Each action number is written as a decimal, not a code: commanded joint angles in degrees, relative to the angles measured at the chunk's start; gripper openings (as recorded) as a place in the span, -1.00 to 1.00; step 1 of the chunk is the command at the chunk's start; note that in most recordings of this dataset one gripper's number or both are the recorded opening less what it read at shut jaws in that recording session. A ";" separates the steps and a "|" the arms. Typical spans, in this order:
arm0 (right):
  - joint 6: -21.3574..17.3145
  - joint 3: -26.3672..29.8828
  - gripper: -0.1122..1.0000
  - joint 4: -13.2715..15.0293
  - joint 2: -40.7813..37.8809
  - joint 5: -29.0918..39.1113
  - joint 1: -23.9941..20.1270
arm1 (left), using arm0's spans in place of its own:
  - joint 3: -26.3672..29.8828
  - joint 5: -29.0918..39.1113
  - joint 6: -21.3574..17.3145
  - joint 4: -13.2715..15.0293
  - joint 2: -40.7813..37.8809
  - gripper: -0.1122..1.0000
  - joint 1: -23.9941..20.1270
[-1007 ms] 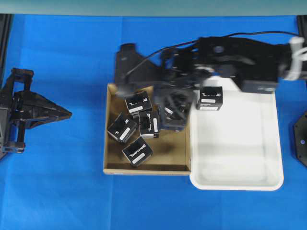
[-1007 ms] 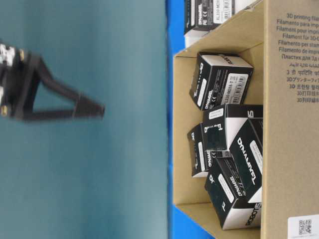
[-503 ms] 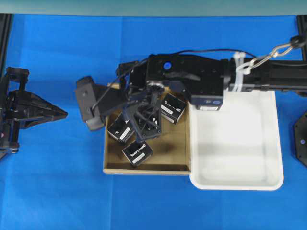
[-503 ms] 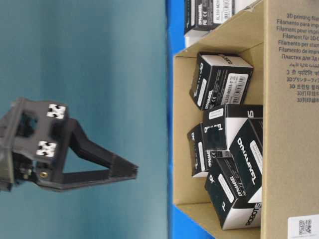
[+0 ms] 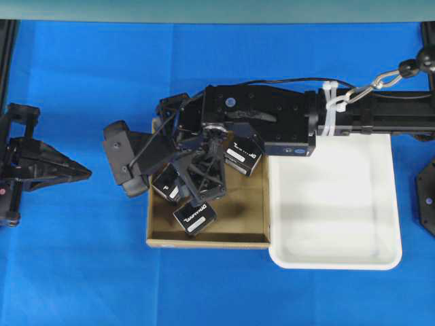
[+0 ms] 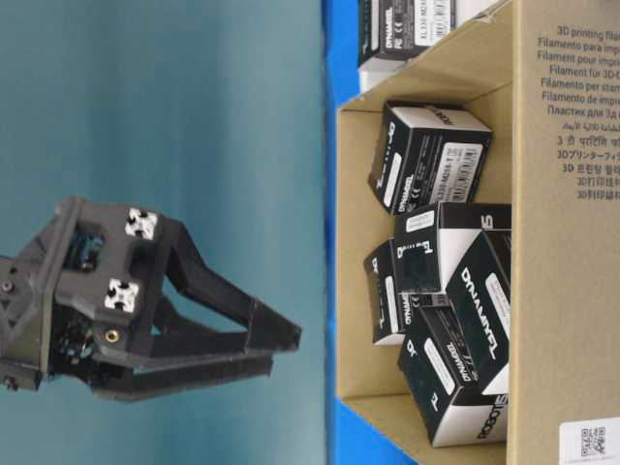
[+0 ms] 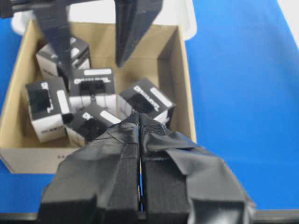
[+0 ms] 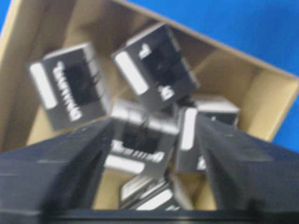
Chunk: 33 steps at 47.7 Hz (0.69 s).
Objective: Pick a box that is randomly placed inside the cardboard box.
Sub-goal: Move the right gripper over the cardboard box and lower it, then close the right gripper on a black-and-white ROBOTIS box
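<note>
Right gripper (image 8: 154,154) spread wide over shallow brown corrugated-cardboard box (image 5: 255,214), fingers either side of small black labelled carton (image 8: 140,144) — not touching it. Several identical cartons jumbled inside. Left gripper (image 7: 140,122) pressed together, over blue counter (image 5: 75,258) — white plastic tray (image 5: 340,261) alongside cardboard box.

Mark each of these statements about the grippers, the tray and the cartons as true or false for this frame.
1. The right gripper has its jaws spread open above the black cartons. True.
2. The left gripper is open. False: its fingers are pressed together.
3. The white tray holds a black carton. False: no carton shows in the part of the tray that is visible.
4. The left gripper hovers outside the cardboard box, over the blue cloth. True.
5. The right gripper is clamped on a carton. False: its jaws stand apart with nothing held between them.
</note>
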<state>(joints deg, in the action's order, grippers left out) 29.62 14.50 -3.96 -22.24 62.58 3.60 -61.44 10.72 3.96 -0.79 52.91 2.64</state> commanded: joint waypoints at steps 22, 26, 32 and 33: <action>6.06 -0.88 0.99 0.62 -5.36 -4.66 -1.85 | 1.76 -0.62 0.44 0.00 -0.18 -0.89 -0.09; 6.06 -1.32 0.99 0.97 -5.98 -5.10 -1.76 | 1.76 -0.62 1.67 -0.09 -0.18 -0.89 -0.09; 6.33 -1.32 0.99 1.76 -6.42 -5.19 -1.49 | 1.76 -0.62 2.64 -0.09 -0.18 -0.89 -0.09; 6.24 -1.32 0.99 1.93 -6.50 -5.19 -1.41 | 1.76 -0.62 2.64 -0.09 -0.18 -0.89 -0.09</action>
<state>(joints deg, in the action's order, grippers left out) 35.68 13.01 -2.37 -28.56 57.74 2.02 -61.35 10.63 6.50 -0.70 52.91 2.72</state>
